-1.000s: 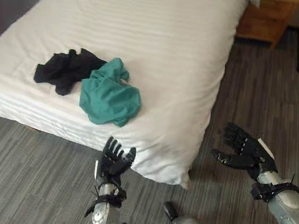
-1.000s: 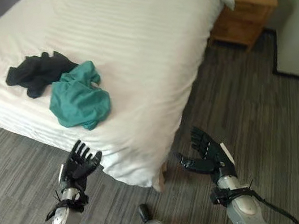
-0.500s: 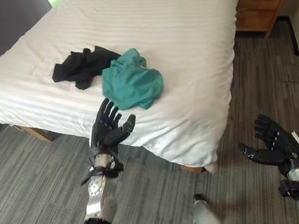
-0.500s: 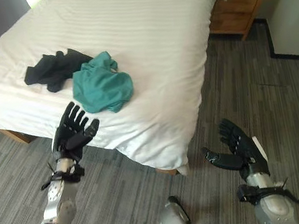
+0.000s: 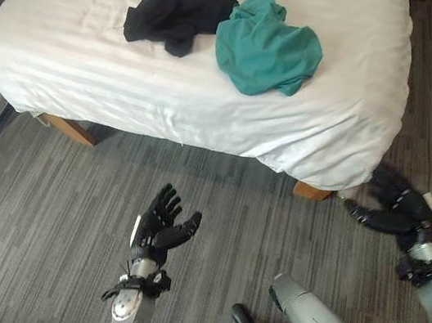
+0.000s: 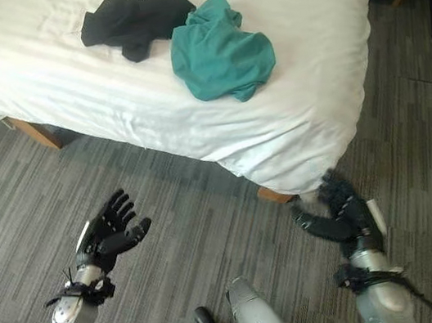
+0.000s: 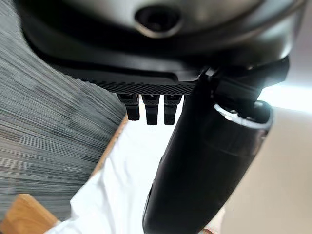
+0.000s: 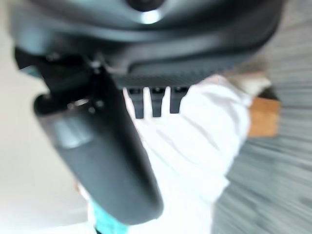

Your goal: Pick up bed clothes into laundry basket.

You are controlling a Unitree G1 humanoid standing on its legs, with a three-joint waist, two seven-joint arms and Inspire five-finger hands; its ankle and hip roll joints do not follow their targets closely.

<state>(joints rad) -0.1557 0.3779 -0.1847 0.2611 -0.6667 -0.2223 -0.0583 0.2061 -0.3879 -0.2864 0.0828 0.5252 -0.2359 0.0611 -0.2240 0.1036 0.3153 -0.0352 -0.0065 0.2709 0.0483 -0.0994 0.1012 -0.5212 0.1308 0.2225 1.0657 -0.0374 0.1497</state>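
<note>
- The crumpled teal cloth garment (image 5: 267, 43) lies on the white striped bed (image 5: 91, 58) near its corner, at about 1 o'clock from the robot. The rumpled black cloth garment (image 5: 179, 14) sits just beside it, touching its far-left edge, at about 12 o'clock.
- The left robot hand (image 5: 161, 227) hangs over the grey wood-grain floor (image 5: 38, 241) at 10 o'clock, fingers spread straight, holding nothing.
- The right robot hand (image 5: 393, 205) is low at 2 o'clock, just below the bed's corner, fingers loosely extended and empty.
- Risk: both hands are well apart from the clothes, so a reach from here may fall short or catch the overhanging sheet instead.
- Risk: the right hand is near the bed corner and its wooden leg (image 5: 312, 190); lifting it straight up could snag the sheet.
- Risk: since the garments touch, grabbing one may drag the other off the bed.
</note>
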